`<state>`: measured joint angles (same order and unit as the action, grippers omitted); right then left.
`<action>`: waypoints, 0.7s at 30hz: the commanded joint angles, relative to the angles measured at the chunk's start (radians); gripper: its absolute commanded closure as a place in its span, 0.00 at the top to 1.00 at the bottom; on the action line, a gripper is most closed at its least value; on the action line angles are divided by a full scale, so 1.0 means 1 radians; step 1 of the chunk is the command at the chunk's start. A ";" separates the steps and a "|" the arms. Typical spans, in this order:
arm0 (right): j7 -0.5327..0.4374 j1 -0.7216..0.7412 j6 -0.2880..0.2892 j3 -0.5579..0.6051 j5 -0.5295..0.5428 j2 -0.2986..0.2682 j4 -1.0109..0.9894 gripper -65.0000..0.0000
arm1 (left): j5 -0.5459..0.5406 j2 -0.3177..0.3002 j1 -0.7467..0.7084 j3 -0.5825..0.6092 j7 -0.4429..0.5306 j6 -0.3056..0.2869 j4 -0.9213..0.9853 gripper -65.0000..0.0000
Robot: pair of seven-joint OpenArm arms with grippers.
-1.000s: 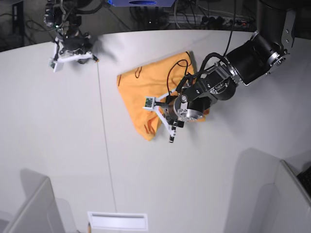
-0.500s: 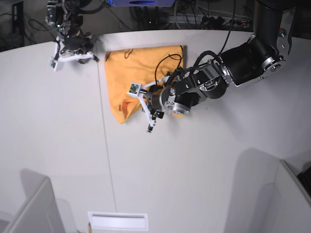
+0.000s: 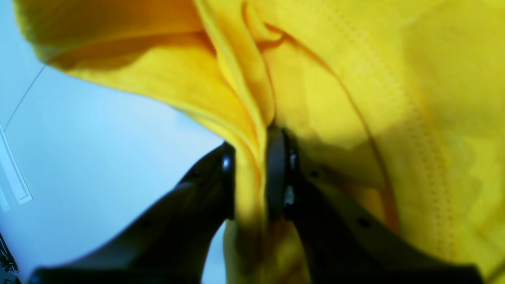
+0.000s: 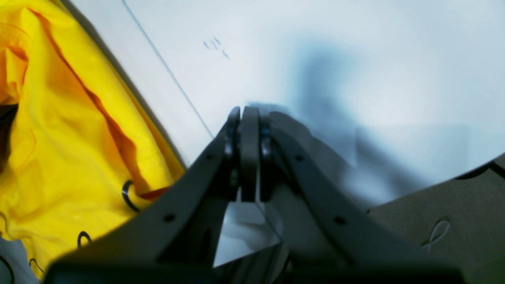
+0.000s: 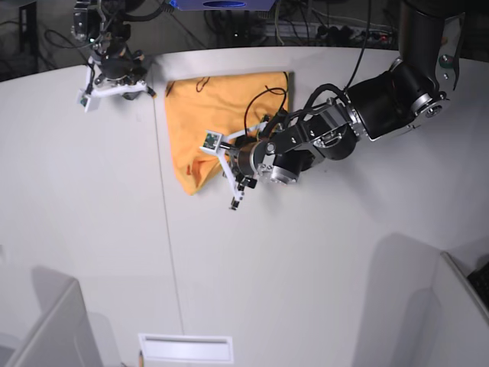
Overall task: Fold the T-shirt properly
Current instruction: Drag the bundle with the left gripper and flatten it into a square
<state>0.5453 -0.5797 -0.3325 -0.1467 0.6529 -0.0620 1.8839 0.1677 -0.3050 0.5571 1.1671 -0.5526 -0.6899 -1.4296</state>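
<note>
The T-shirt [image 5: 221, 122] lies bunched on the white table [image 5: 92, 229], near the far edge and between the two arms. The left gripper [image 3: 249, 175] is clamped on a thick fold of its cloth, the black fingers [image 3: 276, 169] pinching several layers at once. The right gripper [image 4: 245, 150] sits closed and empty just beside the shirt's far corner, over bare table.

The main risk is that the pinched bundle holds more layers than intended, so any pull drags the whole shirt instead of turning one edge over, leaving a crooked fold. The thin fabric may also slip out of the pinch mid-move. How many layers are caught is hard to tell, since the wrist view is blurred. With nothing pinning the far side, the shirt can slide across the smooth table.
</note>
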 commanded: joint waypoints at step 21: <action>-0.014 0.004 0.005 0.002 0.002 -0.005 0.012 0.00 | 0.003 0.028 0.140 -0.019 -0.011 -0.008 -0.010 0.66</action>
<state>0.5457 -0.5747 -0.3325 -0.1440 0.6529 -0.0624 1.8828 0.1711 -0.2825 0.6697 1.1595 -0.5682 -0.7071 -1.4227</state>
